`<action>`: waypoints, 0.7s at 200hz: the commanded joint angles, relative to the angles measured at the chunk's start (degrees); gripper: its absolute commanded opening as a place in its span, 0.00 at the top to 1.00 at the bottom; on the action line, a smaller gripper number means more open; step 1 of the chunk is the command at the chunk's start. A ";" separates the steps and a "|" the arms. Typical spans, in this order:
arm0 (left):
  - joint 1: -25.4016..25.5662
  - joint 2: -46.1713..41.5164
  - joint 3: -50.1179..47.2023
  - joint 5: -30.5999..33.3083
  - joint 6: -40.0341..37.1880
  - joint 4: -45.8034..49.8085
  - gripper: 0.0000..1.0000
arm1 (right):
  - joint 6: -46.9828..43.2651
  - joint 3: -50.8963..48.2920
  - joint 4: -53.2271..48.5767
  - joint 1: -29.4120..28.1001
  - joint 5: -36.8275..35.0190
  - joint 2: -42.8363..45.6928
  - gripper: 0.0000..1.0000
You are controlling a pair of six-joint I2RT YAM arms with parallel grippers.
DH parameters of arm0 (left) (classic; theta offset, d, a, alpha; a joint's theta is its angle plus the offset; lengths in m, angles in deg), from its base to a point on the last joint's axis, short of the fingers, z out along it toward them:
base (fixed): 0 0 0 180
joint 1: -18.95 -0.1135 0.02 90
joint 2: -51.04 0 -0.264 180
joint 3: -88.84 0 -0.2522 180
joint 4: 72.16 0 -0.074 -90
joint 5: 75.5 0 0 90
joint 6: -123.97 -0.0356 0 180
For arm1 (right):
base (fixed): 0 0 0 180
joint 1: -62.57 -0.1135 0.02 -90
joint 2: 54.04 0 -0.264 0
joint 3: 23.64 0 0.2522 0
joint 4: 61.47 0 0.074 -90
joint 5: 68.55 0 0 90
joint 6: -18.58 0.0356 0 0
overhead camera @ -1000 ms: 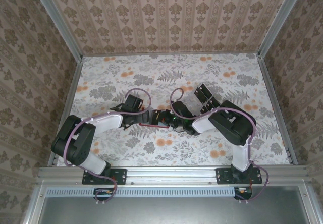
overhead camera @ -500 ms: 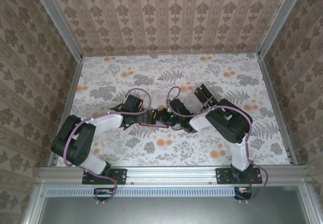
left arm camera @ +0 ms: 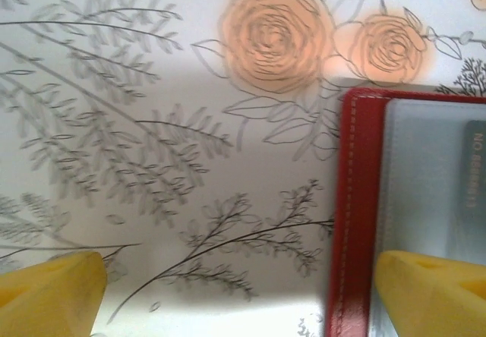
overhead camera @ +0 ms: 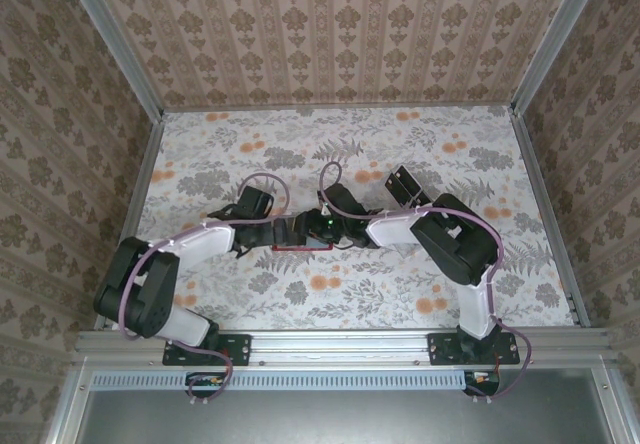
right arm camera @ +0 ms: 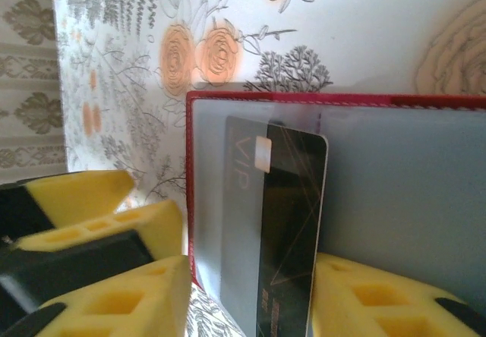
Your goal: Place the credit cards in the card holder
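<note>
The red card holder (right arm camera: 190, 200) lies open on the flowered table, its grey plastic sleeve facing up. A black credit card (right arm camera: 292, 223) with a pale marking lies partly under the sleeve, its right half still bare. My right gripper (right arm camera: 254, 295) is open, its yellow fingers (right arm camera: 372, 299) on either side of the card's near end. The left gripper (left arm camera: 243, 299) is open too, with one finger (left arm camera: 433, 288) resting on the holder's sleeve near the red edge (left arm camera: 353, 200). In the top view both grippers (overhead camera: 285, 232) (overhead camera: 320, 229) meet over the holder (overhead camera: 300, 248) at mid-table.
A tray of dark cards (overhead camera: 408, 188) stands just behind the right arm's forearm. Patterned walls enclose the table on three sides, and metal rails run along its edges. The left gripper's finger (right arm camera: 76, 193) sits close to my right one.
The right gripper has moved slightly left over the holder and opened, leaving the card in the sleeve. The left gripper has shifted slightly left and back and stays open.
</note>
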 commanded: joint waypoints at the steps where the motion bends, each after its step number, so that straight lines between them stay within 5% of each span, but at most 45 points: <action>1: -2.52 -3.33 1.67 -1.24 -0.45 4.25 0.00 | -4.94 1.86 -13.73 0.22 -1.62 2.87 0.48; 52: -5.97 -3.93 -0.11 -2.38 -1.63 3.83 0.00 | -11.88 9.13 -28.32 0.86 -5.87 5.48 0.49; 140: -5.60 0.70 -0.77 -4.63 -0.93 0.38 0.00 | -15.82 16.34 -38.21 0.76 -9.60 0.41 0.88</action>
